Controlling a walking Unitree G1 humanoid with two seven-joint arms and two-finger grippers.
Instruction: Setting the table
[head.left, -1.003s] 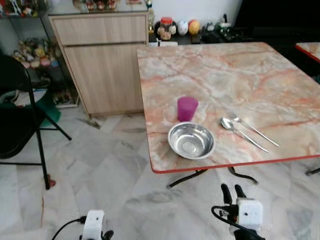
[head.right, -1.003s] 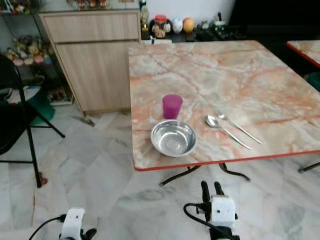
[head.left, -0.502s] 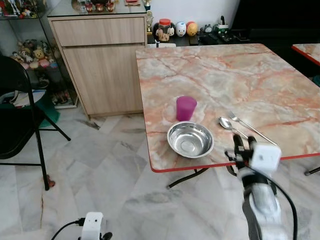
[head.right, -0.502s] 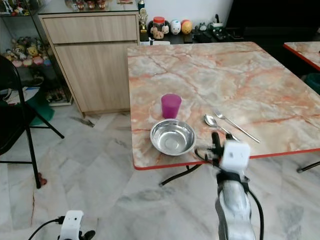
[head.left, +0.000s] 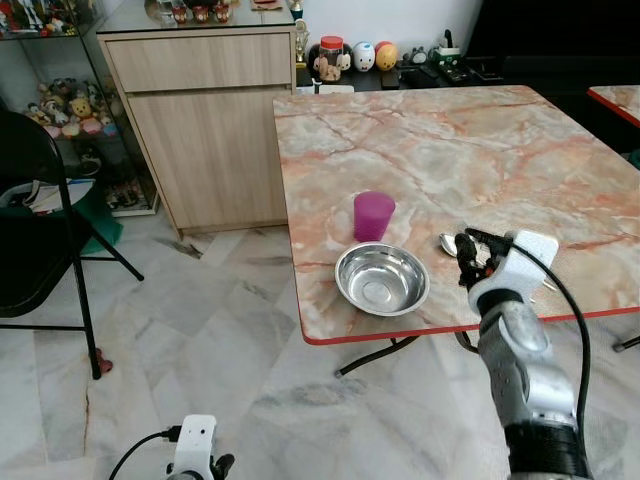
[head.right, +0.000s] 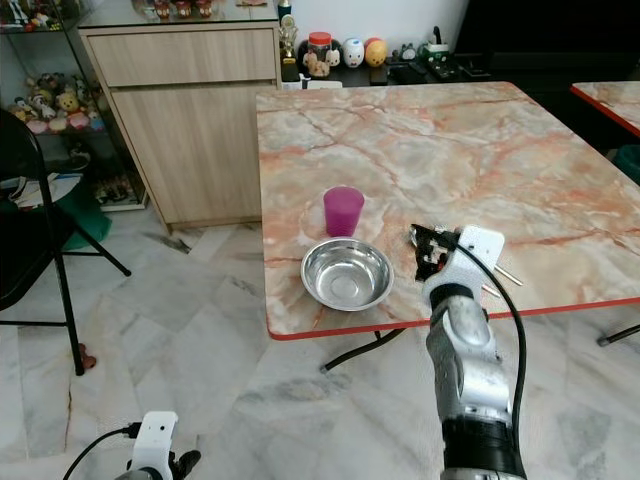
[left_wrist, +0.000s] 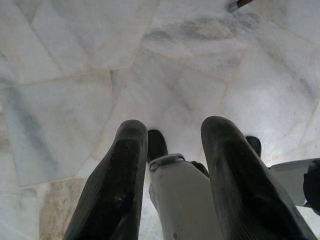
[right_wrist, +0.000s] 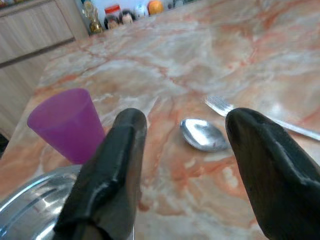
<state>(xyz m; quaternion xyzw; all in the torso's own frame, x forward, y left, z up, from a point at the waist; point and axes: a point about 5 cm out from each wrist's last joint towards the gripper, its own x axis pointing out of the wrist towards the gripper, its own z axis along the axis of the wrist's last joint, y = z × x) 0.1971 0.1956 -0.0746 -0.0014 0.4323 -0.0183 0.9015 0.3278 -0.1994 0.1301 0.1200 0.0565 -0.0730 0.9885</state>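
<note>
On the marble table (head.left: 450, 150), near its front edge, stand a purple cup (head.left: 374, 216) and, just in front of it, an empty steel bowl (head.left: 381, 279). To the right of the bowl lie a spoon (right_wrist: 202, 134) and a fork (right_wrist: 220, 105) side by side. My right gripper (head.left: 470, 255) hovers open well above the table near its front edge, to the right of the bowl, pointing at the spoon and hiding part of it in the eye views. It holds nothing. The left gripper (left_wrist: 170, 175) hangs open over the floor tiles.
A wooden cabinet (head.left: 210, 130) stands left of the table, with a glass shelf of figurines (head.left: 60, 100) beside it. A black folding chair (head.left: 30, 230) is at far left. Jars and ornaments (head.left: 345, 55) line a ledge behind the table. Another table's corner (head.left: 615, 98) shows at right.
My right arm has risen from below the table's edge and reached forward over it, ending next to the bowl and over the spoon. Cup, bowl and cutlery have not moved.
</note>
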